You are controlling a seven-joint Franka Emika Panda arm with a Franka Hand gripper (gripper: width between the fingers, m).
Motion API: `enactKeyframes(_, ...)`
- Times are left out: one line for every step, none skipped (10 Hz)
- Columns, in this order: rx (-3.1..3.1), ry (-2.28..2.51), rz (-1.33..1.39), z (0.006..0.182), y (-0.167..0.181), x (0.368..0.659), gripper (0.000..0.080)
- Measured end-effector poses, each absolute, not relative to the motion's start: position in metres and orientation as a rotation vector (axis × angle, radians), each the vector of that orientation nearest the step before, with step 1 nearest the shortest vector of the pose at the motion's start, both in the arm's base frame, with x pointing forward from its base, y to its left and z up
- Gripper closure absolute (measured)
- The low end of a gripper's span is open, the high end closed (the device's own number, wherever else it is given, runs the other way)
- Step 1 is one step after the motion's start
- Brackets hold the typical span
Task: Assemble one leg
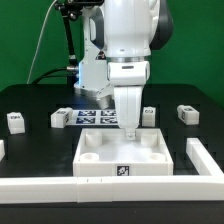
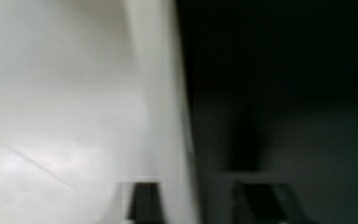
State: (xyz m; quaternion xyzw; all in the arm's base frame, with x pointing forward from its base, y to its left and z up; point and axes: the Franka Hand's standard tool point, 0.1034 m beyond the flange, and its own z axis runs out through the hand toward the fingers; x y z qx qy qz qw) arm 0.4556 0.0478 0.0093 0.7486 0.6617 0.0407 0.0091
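My gripper (image 1: 128,124) points straight down over the far wall of the big white square tray-like piece (image 1: 100,155). In the wrist view the gripper (image 2: 201,203) has its two fingertips (image 2: 146,203) apart. The tray's white surface (image 2: 60,110) fills one side and the dark table the other, with the tray's edge running between the jaws. Nothing is held. Small white legs with tags lie on the table: one (image 1: 148,116) just beside the gripper on the exterior view's right, one (image 1: 187,113) further right, and two on the left (image 1: 60,117) (image 1: 15,121).
The marker board (image 1: 98,113) lies behind the tray by the arm's base. A long white bar (image 1: 110,186) runs along the front, with another bar (image 1: 206,156) at the exterior view's right and a white end (image 1: 2,150) at the left.
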Motion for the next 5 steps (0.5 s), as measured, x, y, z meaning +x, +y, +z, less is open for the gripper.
enactKeyframes(2.34,2.066,0.126,0.009,0.0476,0.4551,0.0724)
enactKeyframes(2.34,2.065,0.125,0.0089,0.0471,0.455,0.0739)
enactKeyframes(2.34,2.065,0.125,0.0089,0.047,0.4551,0.0739)
enactKeyframes(2.341,2.065,0.125,0.0089,0.047,0.4551,0.0739)
enactKeyframes(2.341,2.065,0.125,0.0089,0.047,0.4551,0.0739)
